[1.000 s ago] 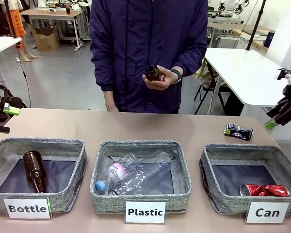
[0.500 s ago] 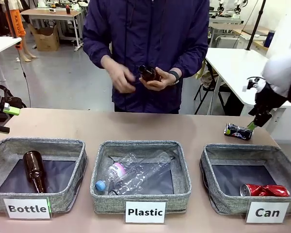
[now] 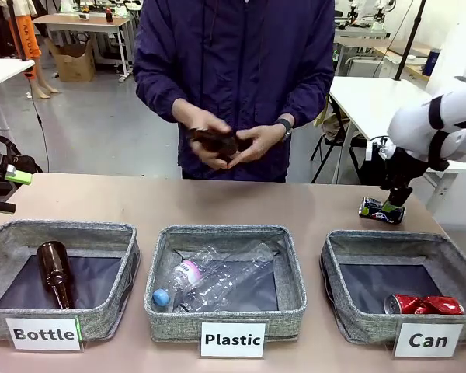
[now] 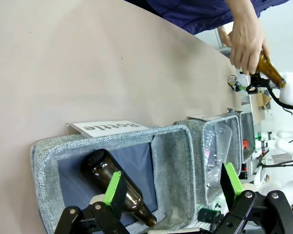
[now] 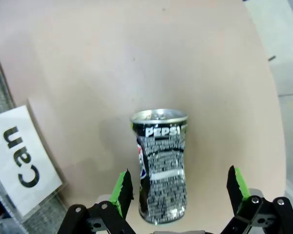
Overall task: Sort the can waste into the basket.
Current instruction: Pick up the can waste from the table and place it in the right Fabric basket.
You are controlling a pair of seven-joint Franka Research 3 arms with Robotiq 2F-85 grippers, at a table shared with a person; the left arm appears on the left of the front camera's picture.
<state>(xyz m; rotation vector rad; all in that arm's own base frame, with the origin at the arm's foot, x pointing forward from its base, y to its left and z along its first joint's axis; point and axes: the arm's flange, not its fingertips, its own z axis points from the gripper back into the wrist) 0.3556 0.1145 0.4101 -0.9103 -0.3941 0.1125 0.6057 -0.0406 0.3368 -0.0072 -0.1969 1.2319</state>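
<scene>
At the far left, the left hand (image 3: 1, 190) waits at the edge of the surface (image 3: 241, 203), its jaws spread and holding nothing. In its wrist view it hangs above the bin (image 4: 112, 161) with the "Bottle" label, where one brown bottle (image 4: 118, 187) lies. The middle bin (image 3: 225, 281), marked "Plastic", holds clear plastic bottles (image 3: 217, 280). Behind the surface a person holds another brown bottle (image 3: 213, 141) in both hands (image 3: 229, 141).

At the right stands the basket (image 3: 404, 286) with the "Can" label. The red can (image 3: 424, 305) lies inside it, near the front wall, so I judge that half of the task is done. The dark can (image 3: 381, 210) lies on its side on the surface, just behind the basket and outside it. The right hand (image 3: 391, 208) is directly over this can with its jaws spread wide. In the right wrist view the dark can (image 5: 161, 163) sits between the two green pads (image 5: 121, 191), but they do not press it.

What is left: to close on the dark can, lift it, and drop it into the basket.
</scene>
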